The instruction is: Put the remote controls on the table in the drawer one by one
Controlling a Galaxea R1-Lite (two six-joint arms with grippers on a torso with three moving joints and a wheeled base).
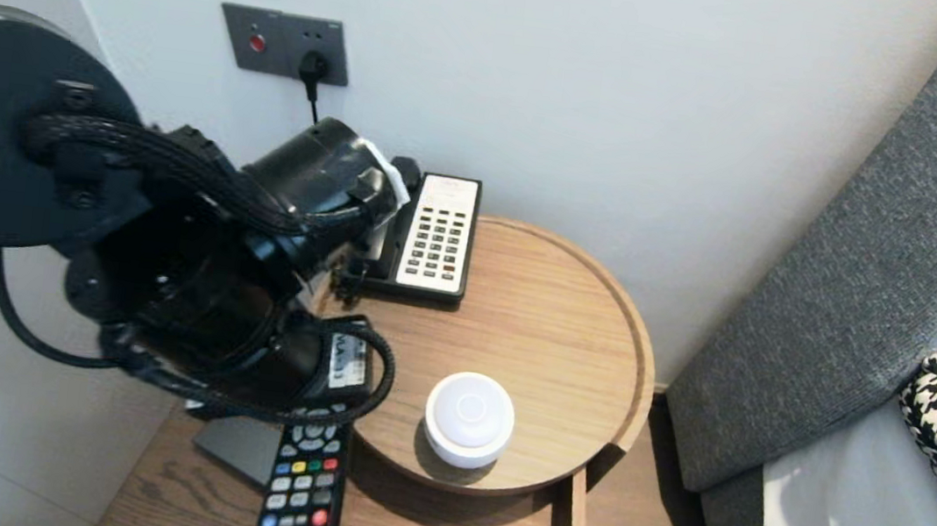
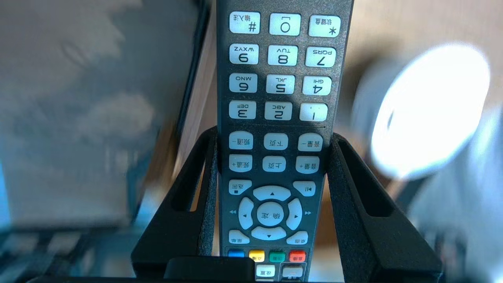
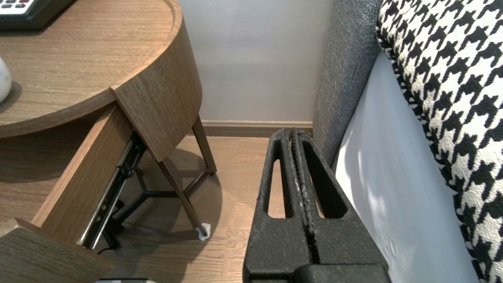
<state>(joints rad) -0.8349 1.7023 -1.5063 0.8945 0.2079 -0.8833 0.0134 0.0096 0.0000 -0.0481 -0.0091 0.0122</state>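
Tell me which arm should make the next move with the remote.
Left. Its pincer grips the remote by both sides, next to the round table. The right pincer is shut on nothing, low beside the bed, away from the remote.

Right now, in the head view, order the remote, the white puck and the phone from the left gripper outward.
1. Remote: in the left gripper, front left.
2. White puck: front edge of the table.
3. Phone: at the table's back.
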